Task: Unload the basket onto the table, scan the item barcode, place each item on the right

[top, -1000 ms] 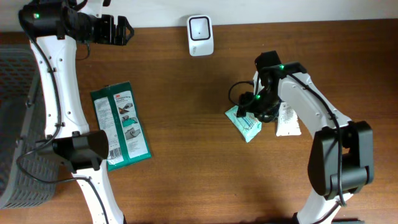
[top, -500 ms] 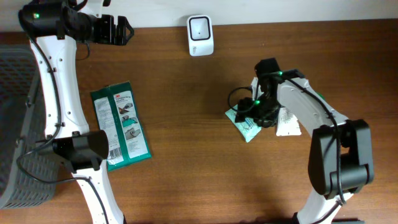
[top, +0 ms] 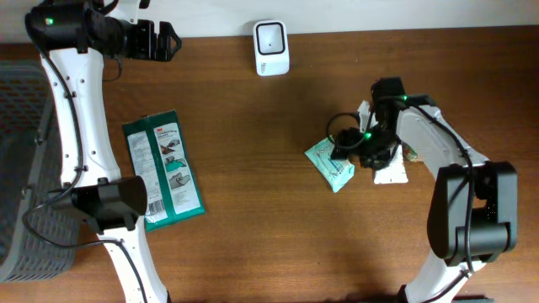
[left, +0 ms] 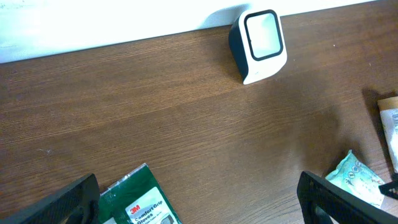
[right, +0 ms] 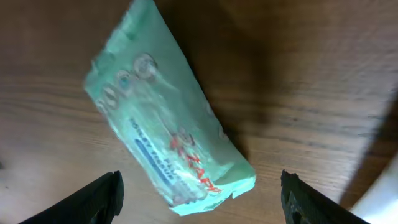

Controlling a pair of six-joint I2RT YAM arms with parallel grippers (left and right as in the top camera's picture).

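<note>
Saw a crinkled mint-green plastic packet (right: 163, 122) with blue and red print, flat on the wooden counter (top: 253, 168), right of the white scanner (top: 271, 47). Found right pincer (right: 200, 193) spread apart over it, left pincer (left: 202, 199) spread too.

Print on mint pouch (right: 168, 118) is blurred (right wrist view); right arm (top: 428, 136) half covers white packet (top: 392, 174)

A grey mesh basket (top: 17, 126) occupies the table's (top: 253, 210) left.
</note>
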